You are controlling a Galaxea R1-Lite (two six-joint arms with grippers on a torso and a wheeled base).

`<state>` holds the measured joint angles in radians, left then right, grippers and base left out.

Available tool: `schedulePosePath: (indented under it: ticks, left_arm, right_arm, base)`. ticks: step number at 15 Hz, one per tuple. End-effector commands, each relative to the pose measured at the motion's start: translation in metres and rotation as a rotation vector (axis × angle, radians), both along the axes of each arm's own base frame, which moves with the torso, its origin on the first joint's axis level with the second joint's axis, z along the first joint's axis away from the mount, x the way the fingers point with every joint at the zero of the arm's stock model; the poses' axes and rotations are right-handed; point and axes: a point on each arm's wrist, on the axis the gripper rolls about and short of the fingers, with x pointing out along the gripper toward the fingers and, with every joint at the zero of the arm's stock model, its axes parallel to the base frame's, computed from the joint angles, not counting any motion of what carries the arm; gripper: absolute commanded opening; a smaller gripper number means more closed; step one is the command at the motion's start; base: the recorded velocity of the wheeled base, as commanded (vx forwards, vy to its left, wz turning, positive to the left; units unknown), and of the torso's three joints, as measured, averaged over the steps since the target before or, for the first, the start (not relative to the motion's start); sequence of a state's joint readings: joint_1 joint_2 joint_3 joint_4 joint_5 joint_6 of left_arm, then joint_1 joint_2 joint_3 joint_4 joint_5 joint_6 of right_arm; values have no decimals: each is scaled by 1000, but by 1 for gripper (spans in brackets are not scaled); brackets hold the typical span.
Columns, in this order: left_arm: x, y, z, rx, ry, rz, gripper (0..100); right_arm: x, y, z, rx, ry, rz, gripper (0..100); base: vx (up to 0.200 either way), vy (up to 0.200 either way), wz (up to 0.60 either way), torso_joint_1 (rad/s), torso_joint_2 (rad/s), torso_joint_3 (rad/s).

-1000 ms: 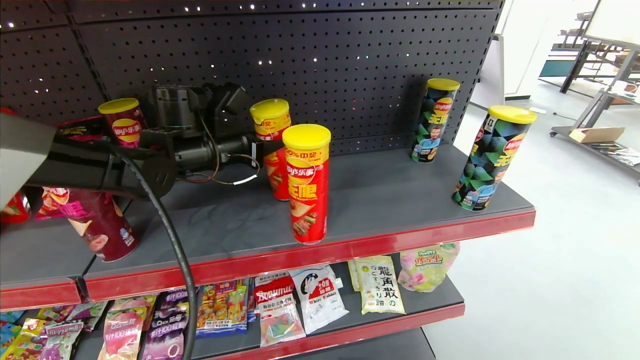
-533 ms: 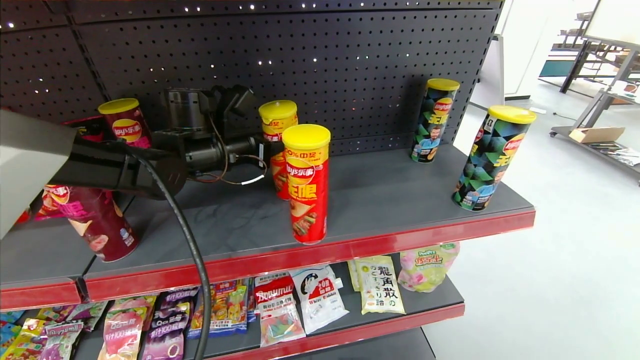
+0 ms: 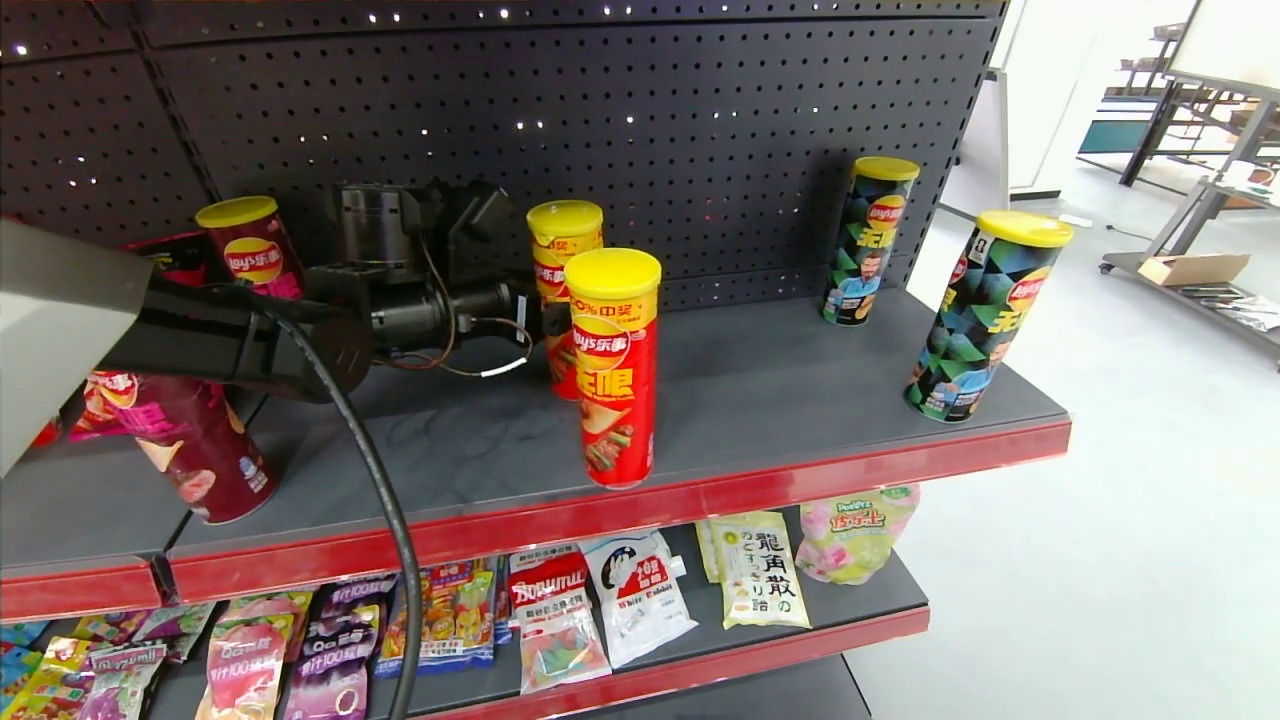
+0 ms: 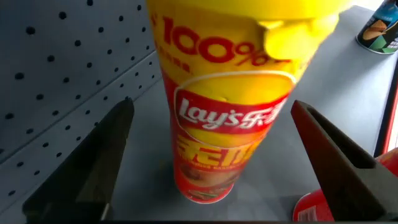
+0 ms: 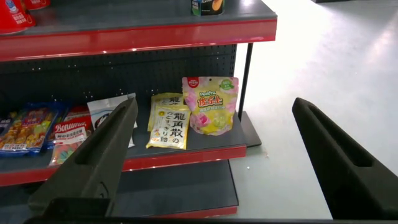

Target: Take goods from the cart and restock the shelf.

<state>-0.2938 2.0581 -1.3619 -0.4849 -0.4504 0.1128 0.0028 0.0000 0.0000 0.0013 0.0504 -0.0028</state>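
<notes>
Just behind the front red can, the rear red can stands upright on the shelf between the wide-open fingers of the left end effector, apparently ungripped, so this placement looks done; backing out and further restocking remain.

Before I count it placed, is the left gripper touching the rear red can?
Apart. Left wrist view shows a gap either side between left gripper and rear red can.
</notes>
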Motion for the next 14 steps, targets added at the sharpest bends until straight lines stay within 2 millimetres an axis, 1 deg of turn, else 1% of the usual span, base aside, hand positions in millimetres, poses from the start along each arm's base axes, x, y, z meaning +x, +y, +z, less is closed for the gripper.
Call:
schedulePosePath:
  ticks: [1,4,5,6,7,8,10,12,13,14]
  left_arm:
    - [-6,2,8,-4,-15,2,100]
    - [-48,21,14,16,19,37,100]
    - [-64,29,14,26,31,67,100]
    - [-84,36,10,42,55,94,100]
    - [-110,47,8,58,65,135,100]
    - [-141,57,9,86,50,174,100]
    - [-214,82,15,120,-23,273,100]
    - [-275,98,16,74,-117,296,100]
    - [-307,107,16,18,-182,330,100]
    - [-318,111,15,-9,-203,344,100]
  right_arm:
    - [0,0,0,0,2,0,100]
    - [0,0,0,0,2,0,100]
    - [0,0,0,0,2,0,100]
    - [0,0,0,0,2,0,100]
    - [0,0,0,0,2,0,100]
    - [0,0,0,0,2,0,100]
    - [0,0,0,0,2,0,100]
    - [0,0,0,0,2,0,100]
    - [0,0,0,0,0,0,100]
    - [0,0,0,0,2,0,100]
  base:
    - [0,0,0,0,0,0]
    - [0,0,0,0,0,0]
    - [0,0,0,0,0,0]
    - [0,0,0,0,0,0]
    - [0,0,0,0,0,0]
    - [0,0,0,0,0,0]
    - [0,0,0,0,0,0]
    - [0,0,0,0,0,0]
    - [0,0,0,0,0,0]
    - [0,0,0,0,0,0]
